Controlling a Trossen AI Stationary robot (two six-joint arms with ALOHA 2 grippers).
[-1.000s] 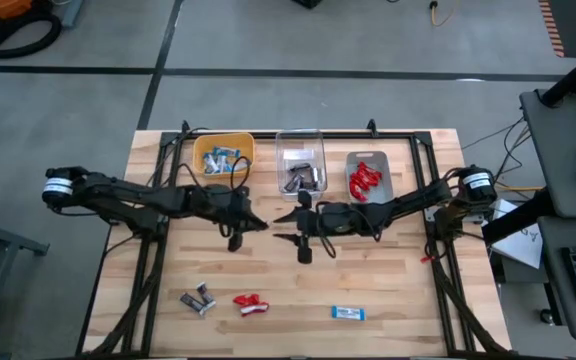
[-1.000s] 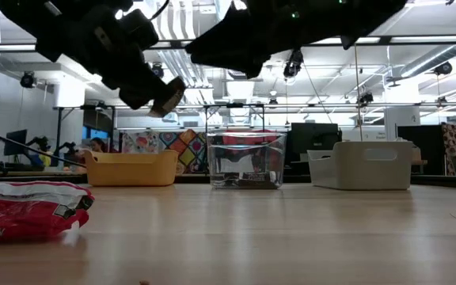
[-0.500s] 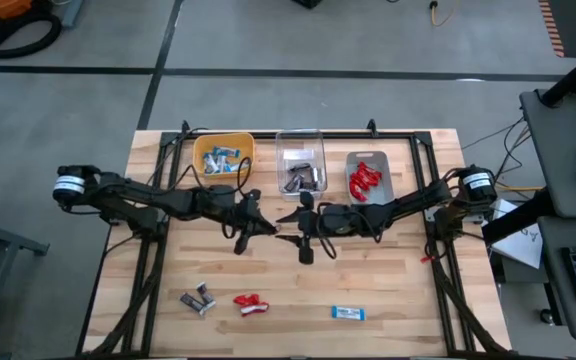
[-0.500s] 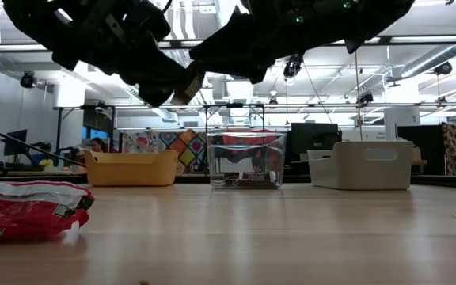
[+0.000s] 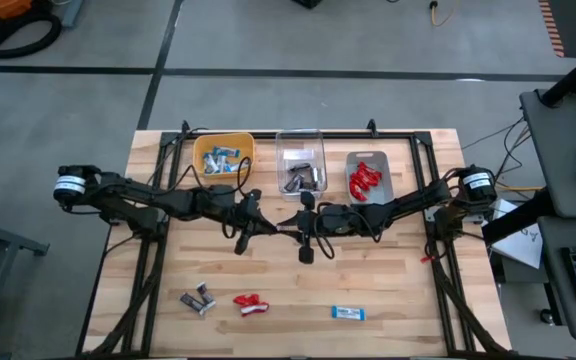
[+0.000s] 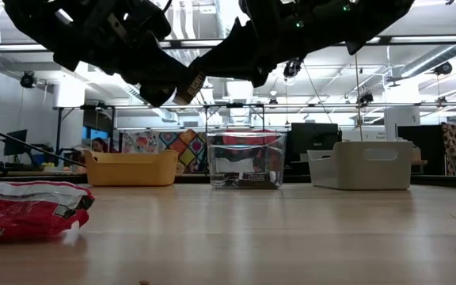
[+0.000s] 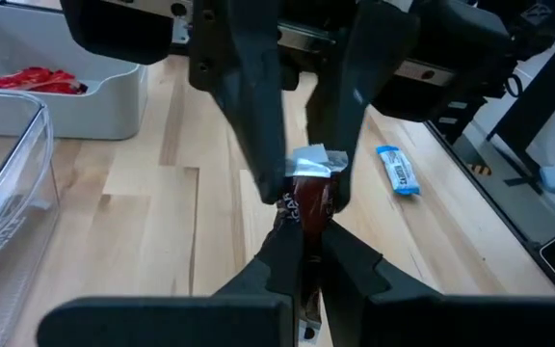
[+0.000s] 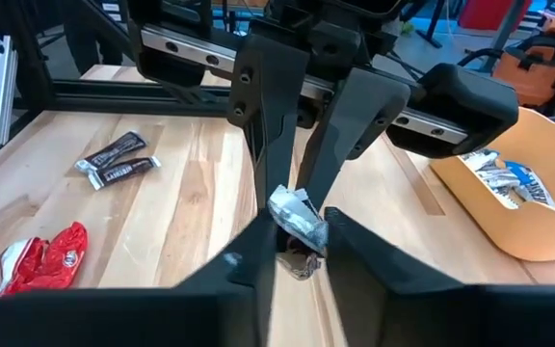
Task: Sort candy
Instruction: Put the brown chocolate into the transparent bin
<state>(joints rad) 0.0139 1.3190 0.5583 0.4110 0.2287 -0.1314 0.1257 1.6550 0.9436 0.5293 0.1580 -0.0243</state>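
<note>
From above, the left tool [image 5: 264, 226] and the right tool [image 5: 290, 224] meet tip to tip over the middle of the table [image 5: 408, 290], in front of the clear bin [image 5: 301, 150]. On the near part of the table lie two dark brown candies [image 5: 198, 299], a red candy [image 5: 250, 303] and a blue-and-white candy [image 5: 347, 313], all well apart from both tools. Blue-and-white pieces fill the yellow bin [image 5: 223, 143] and red ones the grey bin [image 5: 367, 157].

At table height, both arms hang high above the bins; a red candy [image 6: 26, 210] lies close to the camera.

The left wrist view shows the left tool [image 7: 303, 224] clamped narrow on a dark brown candy with a silvery end [image 7: 308, 186], the other arm's fingers [image 7: 258, 135] pinching its far end.

The right wrist view shows the right tool [image 8: 295, 228] closed on the same candy [image 8: 300, 224].
</note>
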